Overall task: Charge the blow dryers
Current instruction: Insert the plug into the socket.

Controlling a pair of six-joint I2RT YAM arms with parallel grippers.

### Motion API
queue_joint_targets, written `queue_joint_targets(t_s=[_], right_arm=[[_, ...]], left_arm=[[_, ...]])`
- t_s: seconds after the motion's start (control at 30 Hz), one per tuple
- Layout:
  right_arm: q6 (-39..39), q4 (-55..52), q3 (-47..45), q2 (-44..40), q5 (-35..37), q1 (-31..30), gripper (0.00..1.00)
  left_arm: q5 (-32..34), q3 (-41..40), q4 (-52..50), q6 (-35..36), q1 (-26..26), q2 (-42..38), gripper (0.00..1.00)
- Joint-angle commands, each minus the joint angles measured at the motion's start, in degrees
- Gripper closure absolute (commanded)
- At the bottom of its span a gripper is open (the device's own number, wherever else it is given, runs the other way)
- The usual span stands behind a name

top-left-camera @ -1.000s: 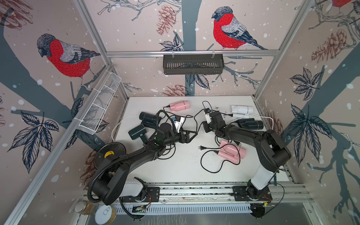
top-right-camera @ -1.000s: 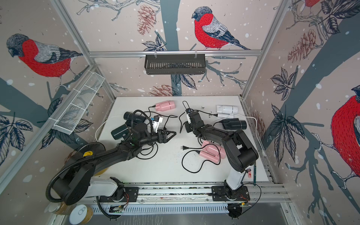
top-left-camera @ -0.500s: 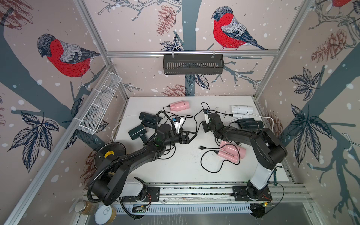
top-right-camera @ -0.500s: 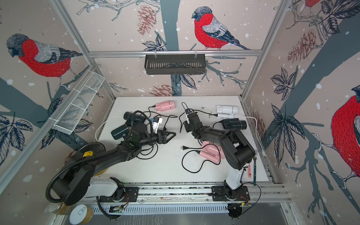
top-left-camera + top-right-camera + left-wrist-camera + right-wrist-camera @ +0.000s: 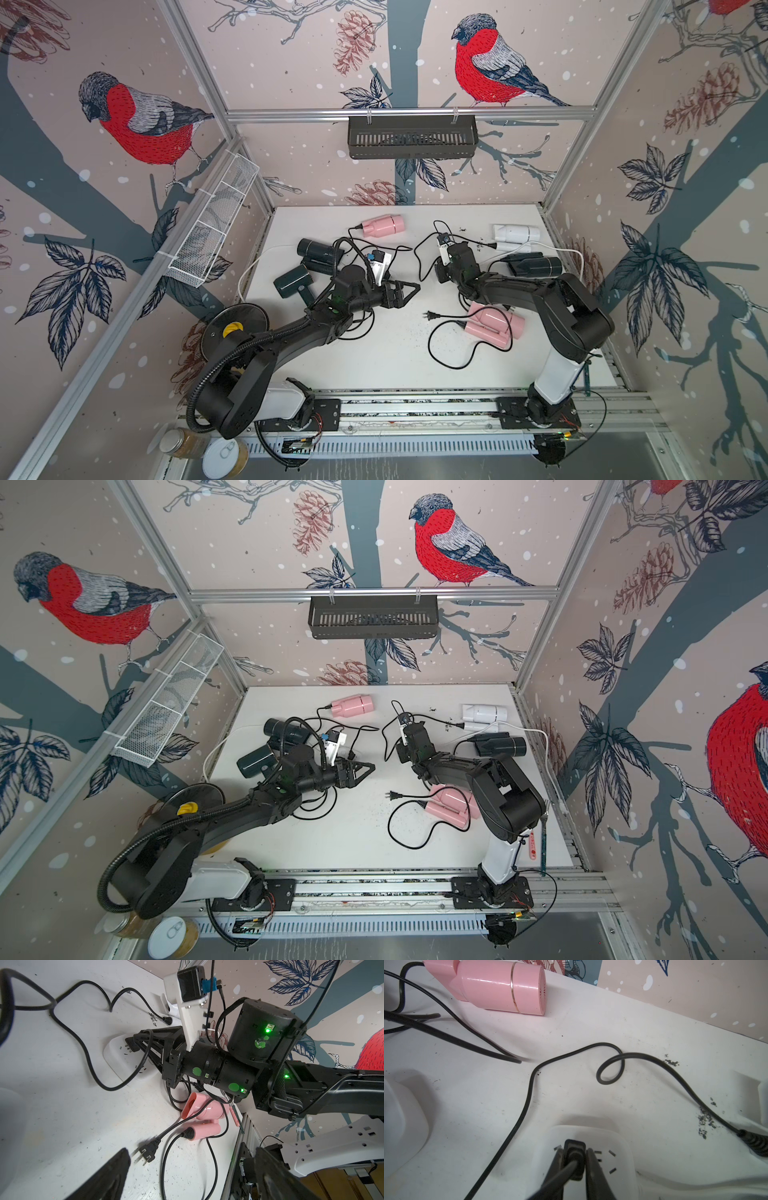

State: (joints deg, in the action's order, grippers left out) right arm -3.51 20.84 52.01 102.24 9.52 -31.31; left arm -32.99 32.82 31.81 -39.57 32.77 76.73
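White power strip (image 5: 620,1142) sits directly under the right gripper (image 5: 574,1151), flat on the table (image 5: 374,365). Non-task items: black crumbs (image 5: 705,1120) are scattered just beyond that gripper, to its right. White cable (image 5: 577,262) runs well to its right, by the side wall. Black slotted basket (image 5: 411,139) hangs on the back wall, well ahead of and above both grippers. Wire mesh basket (image 5: 212,232) is on the side wall, well left of the left gripper (image 5: 409,293). Black disc (image 5: 249,318) with a yellow hub is back-left of the left gripper, at the table edge. Jar (image 5: 183,442) and can (image 5: 224,457) are further back, off the table. Red-handled tool (image 5: 533,845) is well behind the right gripper, at the table edge.
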Motion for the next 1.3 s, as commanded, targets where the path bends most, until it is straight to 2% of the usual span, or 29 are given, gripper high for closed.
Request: queue_joint_targets(t_s=[0.0, 0.13, 0.27, 0.4, 0.73, 1.03, 1.27], right_arm=[[-2.62, 3.02, -1.39, -0.80, -1.15, 1.18, 0.82], [-5.31, 4.77, -2.80, -1.03, -5.14, 3.45, 0.85], [-5.70, 4.81, -2.81, -0.77, -6.01, 3.47, 0.88], [-5.47, 4.56, -2.76, -0.02, -3.80, 2.50, 0.90], [-2.39, -0.56, 0.32, 5.32, 8.72, -1.33, 0.94], [-2.64, -8.69, 4.68, 7.75, 2.65, -0.70, 0.95], [-1.10, -13.05, 7.44, 8.92, 8.41, -2.29, 0.96]], left_arm=[[-0.55, -0.04, 2.97, -0.16, -0.06, -0.09, 0.07], [-0.65, -0.01, 3.00, -0.25, -0.04, 0.00, 0.07], [-0.57, 0.21, 2.73, -0.19, -0.07, 0.04, 0.07], [-0.75, 0.21, 3.06, -0.38, -0.01, 0.26, 0.07], [-0.59, 0.60, 2.13, -0.07, 0.00, -0.18, 0.07], [-0.74, 1.26, 1.72, 0.07, -0.03, 0.09, 0.07], [-0.80, 1.58, 1.32, 0.15, -0.03, 0.00, 0.07]])
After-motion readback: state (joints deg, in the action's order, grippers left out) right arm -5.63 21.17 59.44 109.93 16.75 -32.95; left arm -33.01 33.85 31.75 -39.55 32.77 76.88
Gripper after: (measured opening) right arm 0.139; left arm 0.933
